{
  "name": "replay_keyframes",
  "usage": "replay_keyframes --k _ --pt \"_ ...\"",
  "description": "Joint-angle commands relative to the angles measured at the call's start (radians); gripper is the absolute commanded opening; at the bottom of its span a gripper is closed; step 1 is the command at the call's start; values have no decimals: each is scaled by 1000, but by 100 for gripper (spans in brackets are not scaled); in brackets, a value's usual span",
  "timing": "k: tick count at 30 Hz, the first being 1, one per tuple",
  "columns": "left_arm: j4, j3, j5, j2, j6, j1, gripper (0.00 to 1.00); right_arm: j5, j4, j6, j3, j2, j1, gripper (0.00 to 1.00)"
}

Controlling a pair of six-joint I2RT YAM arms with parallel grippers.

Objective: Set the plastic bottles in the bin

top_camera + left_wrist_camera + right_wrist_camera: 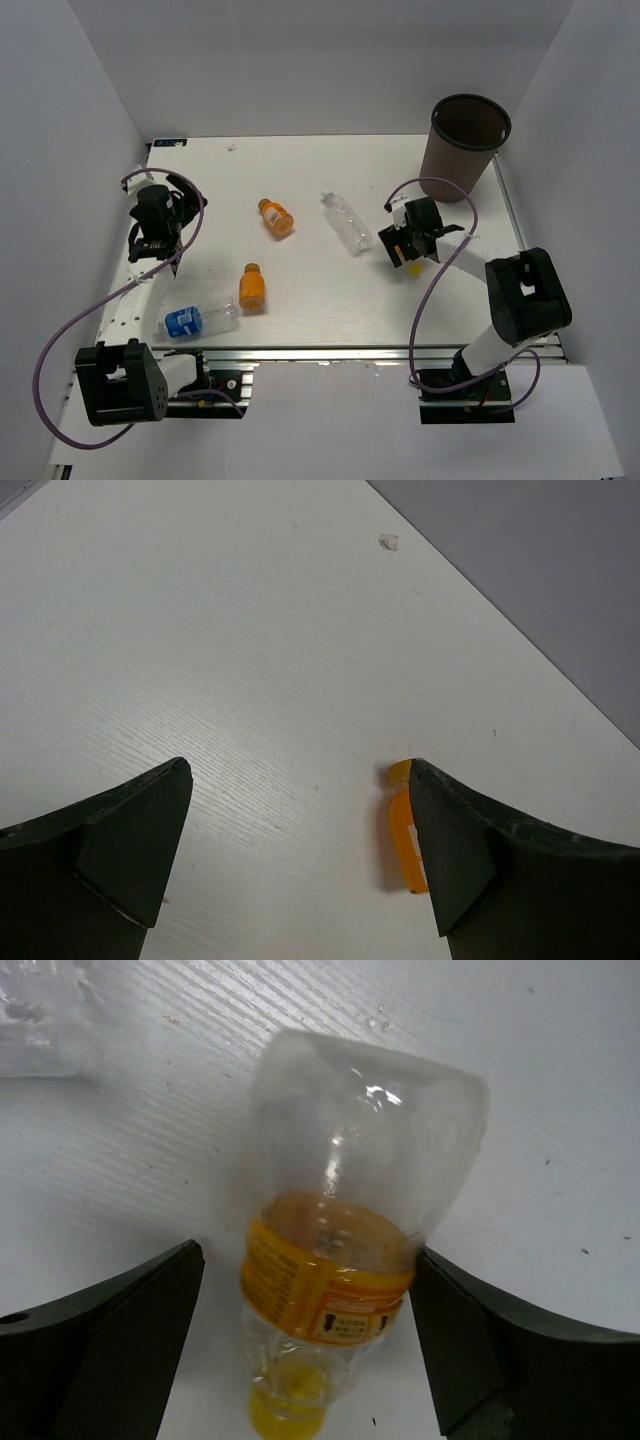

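Small clear bottle (340, 1220): at the right side of the counter (330, 170), between the fingers of the right gripper (405, 250); orange cap toward the wrist camera, orange label around its lower part.
Right jaws: open, one on each side of the small clear bottle; the right one is at its side and a gap shows beside the left one.
Plain clear bottle (346, 222): on its side, just left of the right gripper.
Far orange bottle (277, 218): lying left of the plain clear bottle, apart from it.
Near orange bottle (252, 287): nearer than the far one, mid-left.
Blue-label bottle (198, 320): on its side by the near edge, left.
Bin (465, 135): upright at the far right corner, dark inside, well apart from all bottles.
Left gripper (300, 770): over the left side of the counter.
Left jaws: wide open, only bare counter between them; the far orange bottle is half hidden behind the right one.
White scrap (389, 542): near the far edge.
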Motion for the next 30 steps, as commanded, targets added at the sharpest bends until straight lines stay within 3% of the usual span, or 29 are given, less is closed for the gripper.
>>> replay_keyframes --k 1,6,13,20,23,25,27,30 --pt "-2 -1 -30 -1 13 2 98 -2 -14 -5 69 41 -3 85" --pt "-4 -8 -43 -18 10 2 98 -1 -13 17 87 49 -11 71" --pt "8 -19 -49 -30 -1 0 98 58 29 58 55 -78 -14 55" --pt "1 -10 -44 -19 -3 2 98 61 74 110 165 -262 -14 49" --pt "1 -12 -38 -18 -3 0 98 181 254 122 193 -313 -16 48" --pt "-2 -10 -53 -18 -3 0 98 345 408 132 216 -301 -23 42" --pt "-13 -9 -59 -16 -4 0 98 444 441 121 303 -267 -45 38" --pt "-24 -2 -59 -21 -4 2 98 460 444 115 414 -177 -104 35"
